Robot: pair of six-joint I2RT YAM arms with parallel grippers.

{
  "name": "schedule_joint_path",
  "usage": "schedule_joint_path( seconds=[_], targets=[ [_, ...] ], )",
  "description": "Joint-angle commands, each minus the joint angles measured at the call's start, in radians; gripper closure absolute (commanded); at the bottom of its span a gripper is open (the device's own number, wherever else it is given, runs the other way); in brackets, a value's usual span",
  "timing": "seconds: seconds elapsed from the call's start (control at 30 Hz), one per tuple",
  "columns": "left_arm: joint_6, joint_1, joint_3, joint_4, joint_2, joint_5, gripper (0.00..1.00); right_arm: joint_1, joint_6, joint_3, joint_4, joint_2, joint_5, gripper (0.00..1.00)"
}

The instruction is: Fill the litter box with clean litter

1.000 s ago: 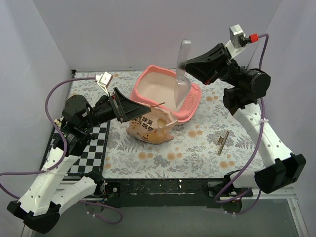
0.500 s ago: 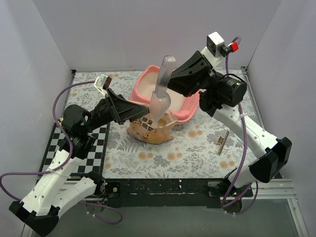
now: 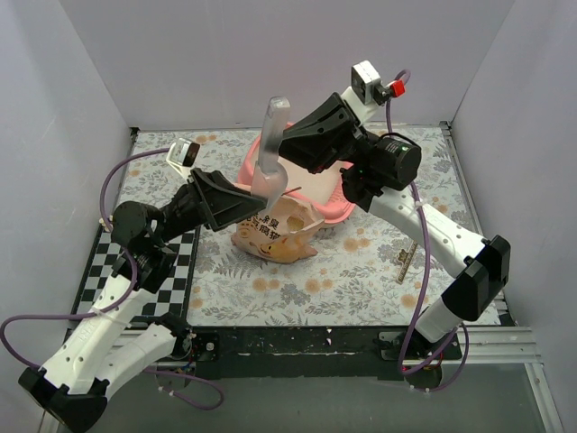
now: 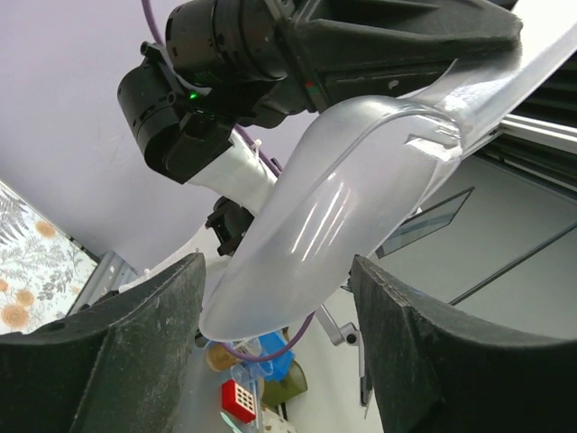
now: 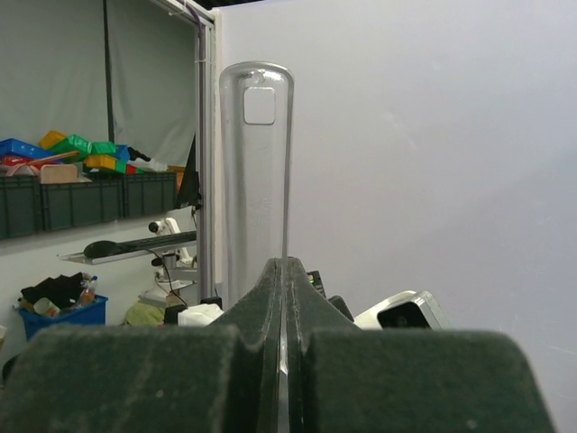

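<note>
The pink litter box (image 3: 330,213) stands at the back middle of the table, partly hidden by my right arm. My right gripper (image 3: 302,144) is shut on the handle of a clear plastic scoop (image 3: 269,171). The scoop hangs bowl down over the open mouth of the orange-tan bag (image 3: 270,236). In the right wrist view the handle (image 5: 257,180) rises from between my shut fingers (image 5: 284,271). My left gripper (image 3: 252,209) is open beside the bag's mouth. In its own view (image 4: 279,352) the scoop bowl (image 4: 315,234) hangs between and beyond the jaws. No tan litter shows clearly.
A flowered cloth (image 3: 361,271) covers the table. A black and white checked mat (image 3: 171,266) lies at the left under my left arm. A thin brown strip (image 3: 406,262) lies at the right front. White walls close in the back and both sides.
My right arm has swung the scoop left, from over the litter box to over the bag's mouth. My left gripper has shifted slightly and tilted up, still open.
</note>
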State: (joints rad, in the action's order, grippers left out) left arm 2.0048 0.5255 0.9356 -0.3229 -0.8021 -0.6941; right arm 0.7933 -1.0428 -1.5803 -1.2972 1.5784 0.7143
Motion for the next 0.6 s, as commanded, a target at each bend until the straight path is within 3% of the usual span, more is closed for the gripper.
schedule_joint_path(
  seconds=[0.0,0.33,0.5,0.57],
  targets=[
    [0.186,0.001,-0.004,-0.064,0.018,-0.03,0.4,0.006,0.027,-0.047,-0.235,0.003,-0.026,0.99],
    [0.221,0.001,-0.034,-0.102,0.037,-0.016,0.72,0.006,0.142,0.158,-0.255,-0.107,-0.016,0.99],
    [0.212,0.001,-0.026,-0.091,0.035,-0.016,1.0,0.004,0.216,0.258,-0.232,-0.168,-0.001,0.99],
    [0.189,0.001,-0.011,-0.061,0.032,-0.013,1.0,0.004,0.259,0.307,-0.179,-0.207,-0.004,0.99]
  ],
)
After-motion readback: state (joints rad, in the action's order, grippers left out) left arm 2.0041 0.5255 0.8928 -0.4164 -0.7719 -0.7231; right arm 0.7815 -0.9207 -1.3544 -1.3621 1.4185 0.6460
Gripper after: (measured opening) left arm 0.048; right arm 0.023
